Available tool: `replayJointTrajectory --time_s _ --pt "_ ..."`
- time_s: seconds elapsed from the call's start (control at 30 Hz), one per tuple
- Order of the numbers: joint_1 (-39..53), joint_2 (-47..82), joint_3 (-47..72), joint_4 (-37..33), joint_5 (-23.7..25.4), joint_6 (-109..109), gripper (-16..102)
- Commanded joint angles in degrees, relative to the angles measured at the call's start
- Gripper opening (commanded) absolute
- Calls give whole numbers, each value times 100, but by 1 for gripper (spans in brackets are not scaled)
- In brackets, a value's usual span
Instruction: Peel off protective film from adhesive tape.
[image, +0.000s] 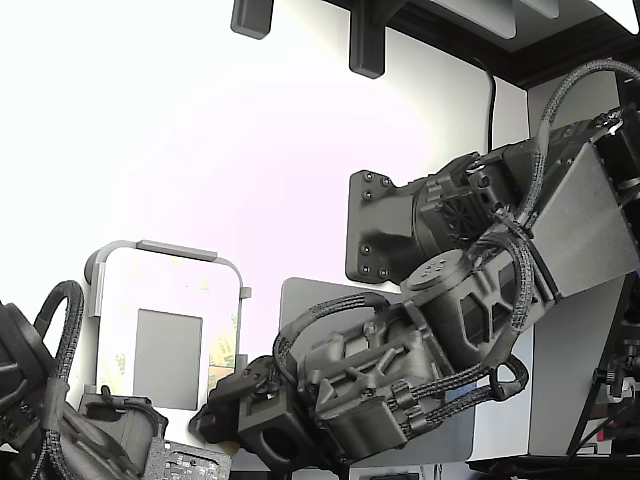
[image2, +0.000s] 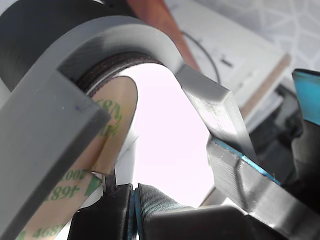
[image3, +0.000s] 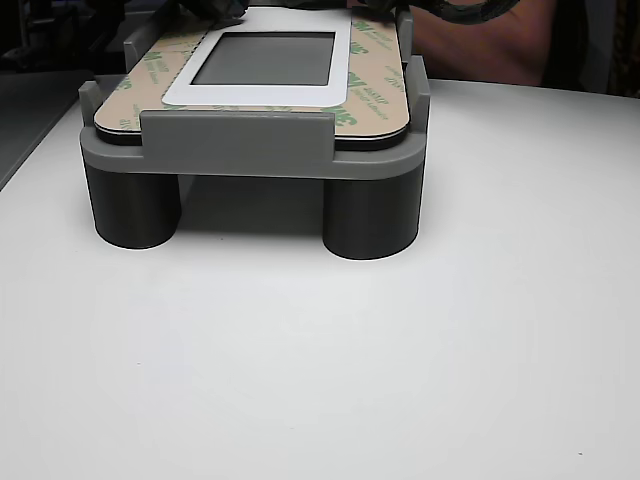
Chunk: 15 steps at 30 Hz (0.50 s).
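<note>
Starting nearest the wrist camera, at the gripper (image2: 132, 200): black fingers (image2: 100, 215) pressing pad against pad, leaving no gap, with a thin blue layer showing along the seam. Meeting the seam right at the tips, a pale edge; cannot tell whether it is being pinched.

Rising just behind the tips, the protective film (image2: 112, 115): one narrow pale-yellow strip, running lengthwise away from the fingers and bowing along the inside of the grey fixture (image2: 45, 135). Reading the green print on it: "468" twice and "100" once, turned sideways to the camera. Curving over the strip's far end, the fixture's rounded corner wall. Lying blurred beyond that, a white board and a blue-edged black part.

Moving to the other view: bare white surface (image3: 320, 380) nearest, then two dark round legs (image3: 132, 210) carrying the fixture (image3: 240, 150). Lying flat in the fixture, one white frame (image3: 260, 92) around one grey rectangle (image3: 265, 58). Bordering the frame, three pale-yellow green-printed strips (image3: 375, 70), the two side ones pointing from near to far, their print too small to read. Crowding the far end, dark arm parts.

Looking down in the exterior view: one dark arm (image: 450, 290) reaching low beside the fixture (image: 165, 255), a second arm (image: 100, 430) sitting at the exterior view's lower left.
</note>
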Motion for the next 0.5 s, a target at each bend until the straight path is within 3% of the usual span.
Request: replayJointTrajectory --time_s 0.0,0.47 --pt "-105 79 -26 53 18 -18 -9" --pt "-149 185 18 105 -18 -88 -9"
